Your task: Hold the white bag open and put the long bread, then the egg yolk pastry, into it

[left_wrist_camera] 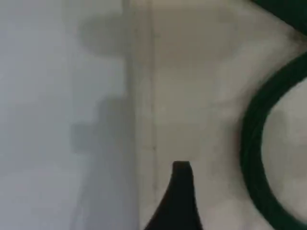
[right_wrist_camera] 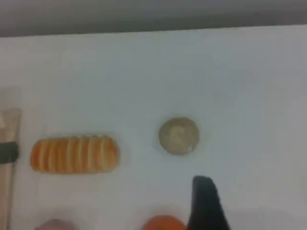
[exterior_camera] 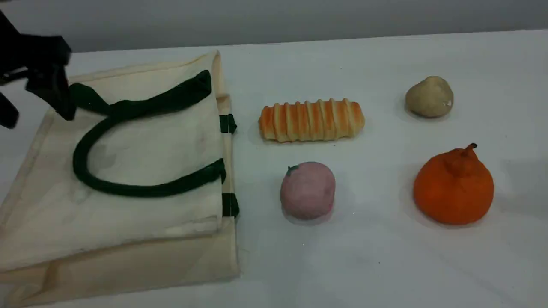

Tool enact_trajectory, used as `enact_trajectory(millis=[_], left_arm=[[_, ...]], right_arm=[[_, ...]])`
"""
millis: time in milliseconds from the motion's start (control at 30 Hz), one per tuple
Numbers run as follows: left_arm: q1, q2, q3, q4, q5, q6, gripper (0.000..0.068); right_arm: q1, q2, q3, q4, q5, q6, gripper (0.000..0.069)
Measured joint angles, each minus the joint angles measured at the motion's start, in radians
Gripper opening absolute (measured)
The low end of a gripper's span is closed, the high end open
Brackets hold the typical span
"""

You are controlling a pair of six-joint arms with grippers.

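Observation:
The white bag [exterior_camera: 141,158] lies flat on the left of the table, its green strap handles [exterior_camera: 141,105] curled on top and its mouth edge facing right. To its right rests the long bread [exterior_camera: 311,120], lying crosswise. Further right and back sits the egg yolk pastry [exterior_camera: 429,97]. My left gripper [exterior_camera: 36,111] hovers open over the bag's far left corner, with nothing between its fingers. The left wrist view shows one fingertip [left_wrist_camera: 181,191] above the canvas [left_wrist_camera: 192,72], beside a handle [left_wrist_camera: 254,143]. In the right wrist view a single fingertip [right_wrist_camera: 204,199] hangs above the table, near the pastry [right_wrist_camera: 179,136] and the bread [right_wrist_camera: 74,154].
A pink ball with a green tip [exterior_camera: 307,190] sits in front of the bread. An orange stemmed fruit [exterior_camera: 454,186] stands at the front right, below the pastry. The white table [exterior_camera: 385,265] ends at a grey wall behind.

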Motion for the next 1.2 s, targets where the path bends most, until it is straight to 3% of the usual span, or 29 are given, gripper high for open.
enact_trajectory(millis=[767, 1200], left_arm=[[-0.022, 0.178, -0.002, -0.028, -0.148, 0.003, 0.0592], [-0.022, 0.178, -0.002, -0.026, -0.154, 0.003, 0.0592]], right_arm=[[0.000, -0.001, 0.000, 0.000, 0.008, 0.000, 0.0419], [0.000, -0.001, 0.000, 0.000, 0.012, 0.000, 0.0419]])
